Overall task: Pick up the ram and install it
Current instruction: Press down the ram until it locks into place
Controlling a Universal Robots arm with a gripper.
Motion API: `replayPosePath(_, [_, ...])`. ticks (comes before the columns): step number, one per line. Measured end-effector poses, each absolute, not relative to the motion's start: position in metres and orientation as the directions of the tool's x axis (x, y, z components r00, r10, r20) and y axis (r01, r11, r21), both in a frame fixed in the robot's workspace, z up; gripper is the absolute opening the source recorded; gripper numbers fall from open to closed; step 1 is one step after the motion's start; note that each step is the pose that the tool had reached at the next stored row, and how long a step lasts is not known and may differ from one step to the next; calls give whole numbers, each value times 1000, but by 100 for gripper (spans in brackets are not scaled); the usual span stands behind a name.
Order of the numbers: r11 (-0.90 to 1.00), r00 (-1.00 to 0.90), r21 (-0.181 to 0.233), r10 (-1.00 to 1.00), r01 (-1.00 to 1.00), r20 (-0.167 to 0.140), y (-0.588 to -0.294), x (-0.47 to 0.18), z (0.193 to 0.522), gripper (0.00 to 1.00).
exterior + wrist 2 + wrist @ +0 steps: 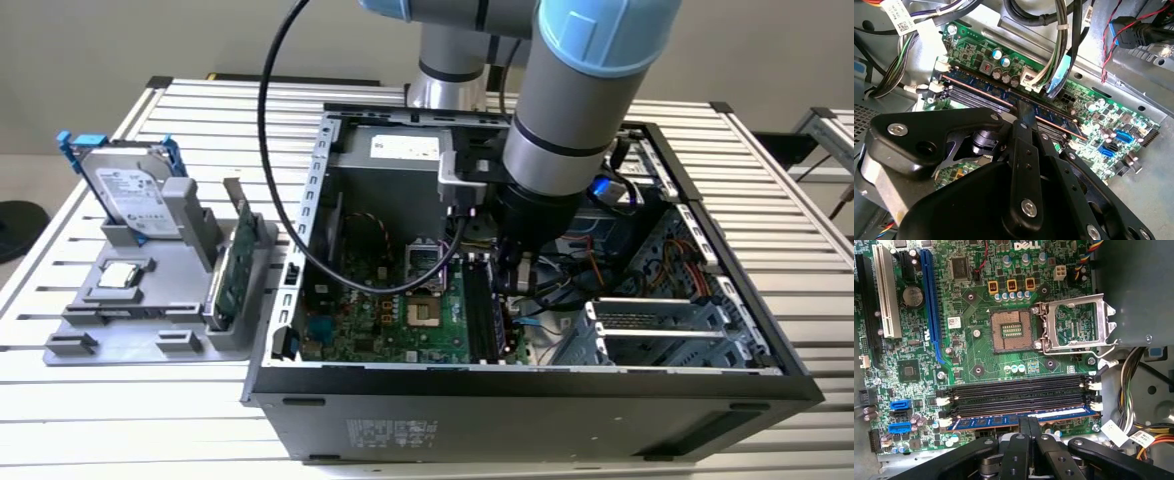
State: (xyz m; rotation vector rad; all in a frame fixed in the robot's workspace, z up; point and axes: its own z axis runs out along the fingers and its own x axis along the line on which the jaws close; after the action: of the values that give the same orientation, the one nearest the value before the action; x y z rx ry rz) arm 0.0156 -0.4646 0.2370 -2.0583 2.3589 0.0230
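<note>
The gripper (1029, 426) stands low inside the open computer case (747, 385), and in both wrist views its two black fingers (1026, 117) are drawn together on the upper edge of the ram (1004, 421), pinching the thin dark-blue stick about midway along its length. The ram (1054, 117) sits upright in the memory slot nearest the gripper, at the edge of the bank of memory slots (1019, 392); its ends lie beside the white latches (943, 422), though whether those latches have closed on it cannot be told. The remaining black slots of the bank lie parallel just beyond it and hold nothing. Past them on the green motherboard (979, 355) the processor socket (1011, 331) is uncovered, with its metal retention frame (1076, 325) swung aside next to it. Further still stand a blue expansion slot (929, 295) and a white one (885, 295). In the exterior view the arm (574, 100) descends from above into the case, a black cable (287, 200) looping beside it. Outside the case, toward the exterior view's left, a grey fixture (127, 310) on the slatted table (80, 420) carries an upright green card (230, 285) and, behind it, a silver hard drive (134, 195) with blue rails, both well apart from the gripper.
</note>
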Motion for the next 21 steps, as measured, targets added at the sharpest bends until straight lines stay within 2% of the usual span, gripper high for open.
replayPosePath(10, [135,-135,4,-991,-991,-18,-465,16,237,0])
replayPosePath(21, [135,-135,-5,-991,-991,-18,-465,16,222,0])
